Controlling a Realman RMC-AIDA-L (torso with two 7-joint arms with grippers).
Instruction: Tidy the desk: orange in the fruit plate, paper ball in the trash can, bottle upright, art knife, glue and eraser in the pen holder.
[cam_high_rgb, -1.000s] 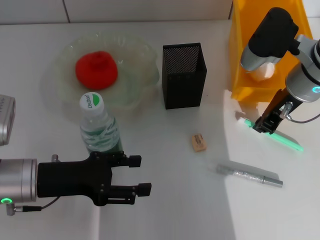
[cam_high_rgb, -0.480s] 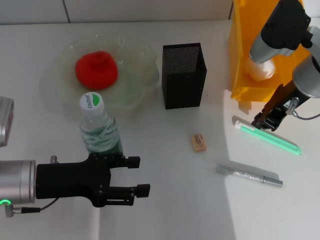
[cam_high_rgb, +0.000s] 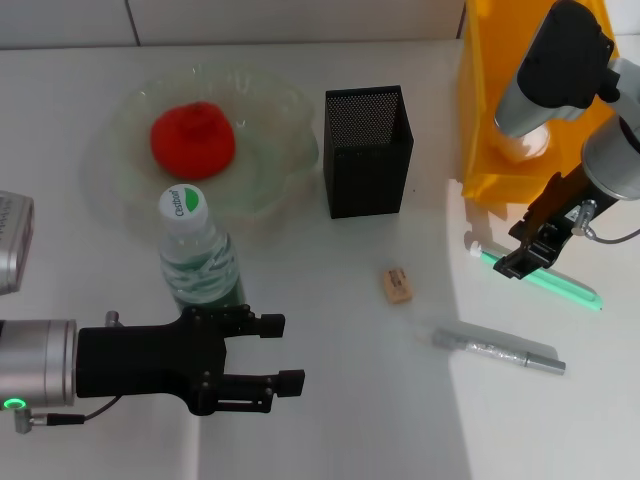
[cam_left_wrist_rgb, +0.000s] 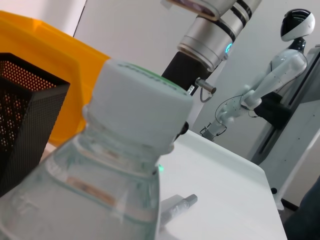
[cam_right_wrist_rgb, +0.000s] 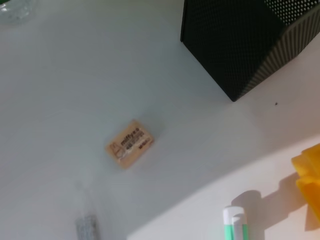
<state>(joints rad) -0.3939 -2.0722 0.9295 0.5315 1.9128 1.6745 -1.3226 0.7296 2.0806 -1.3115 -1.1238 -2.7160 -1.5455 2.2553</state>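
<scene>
Looks like the glue/knife step: right gripper (cam_high_rgb: 520, 262) hangs right over the green stick (cam_high_rgb: 545, 277) on the tabletop (cam_high_rgb: 350, 400) near the trash can (cam_high_rgb: 485, 120), can't tell its fingers, next it needs a clean pinch then the pen holder (cam_high_rgb: 368, 150), left gripper (cam_high_rgb: 268, 350) parked, fingers wide.

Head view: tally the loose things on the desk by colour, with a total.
Red: 1, orange
Pale green: 1, plate
Clear: 1, bottle
Black: 1, pen holder
Orange-yellow: 1, trash can
White: 1, paper ball
Tan: 1, eraser
Green: 1, stick
Silver: 1, knife
Total: 9
</scene>
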